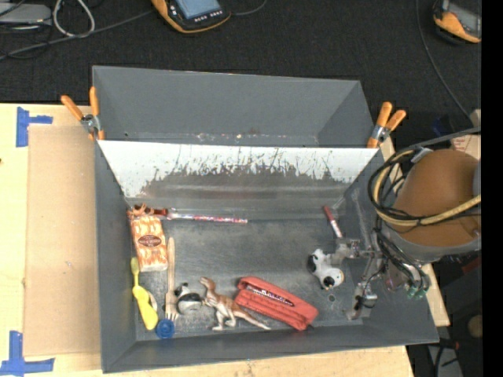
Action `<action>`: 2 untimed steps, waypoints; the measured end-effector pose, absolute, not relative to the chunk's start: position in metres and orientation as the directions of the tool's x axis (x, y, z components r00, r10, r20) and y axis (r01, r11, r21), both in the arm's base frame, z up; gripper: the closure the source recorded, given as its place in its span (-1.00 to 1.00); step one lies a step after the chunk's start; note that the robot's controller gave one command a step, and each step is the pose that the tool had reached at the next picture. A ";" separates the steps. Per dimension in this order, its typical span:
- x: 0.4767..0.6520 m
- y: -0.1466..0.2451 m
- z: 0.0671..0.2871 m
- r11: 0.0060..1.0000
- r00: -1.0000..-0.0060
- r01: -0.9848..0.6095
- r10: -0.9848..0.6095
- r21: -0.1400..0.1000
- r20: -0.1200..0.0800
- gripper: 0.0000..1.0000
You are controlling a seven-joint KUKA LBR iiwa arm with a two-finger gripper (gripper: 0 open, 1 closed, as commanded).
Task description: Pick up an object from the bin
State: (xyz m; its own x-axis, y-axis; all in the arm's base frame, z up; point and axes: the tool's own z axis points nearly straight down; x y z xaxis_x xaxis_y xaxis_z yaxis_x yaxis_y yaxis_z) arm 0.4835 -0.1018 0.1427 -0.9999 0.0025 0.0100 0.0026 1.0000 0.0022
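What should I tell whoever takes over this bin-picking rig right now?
Gripper: down at the right end of the grey metal bin, nothing seen in it.
Nearest thing: small black-and-white toy cow, just to the gripper's left, apart from it.
Along the front wall, further left: flat red ribbed pouch, tan plastic dinosaur, yellow toothbrush; orange patterned packet above it.
Done: nothing lifted yet.
Left: grasp one thing and raise it; the cow looks the closest candidate.
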 end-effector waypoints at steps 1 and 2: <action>0.486 -0.101 0.147 1.000 -1.000 0.000 0.000 0.001 0.002 -1.00; 0.506 -0.083 0.156 1.000 -1.000 0.003 0.003 0.003 0.002 -1.00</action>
State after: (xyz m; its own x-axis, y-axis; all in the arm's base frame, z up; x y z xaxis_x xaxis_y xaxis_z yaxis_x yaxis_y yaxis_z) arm 0.5059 -0.0832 0.1558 -1.0000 0.0026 0.0016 0.0026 1.0000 0.0026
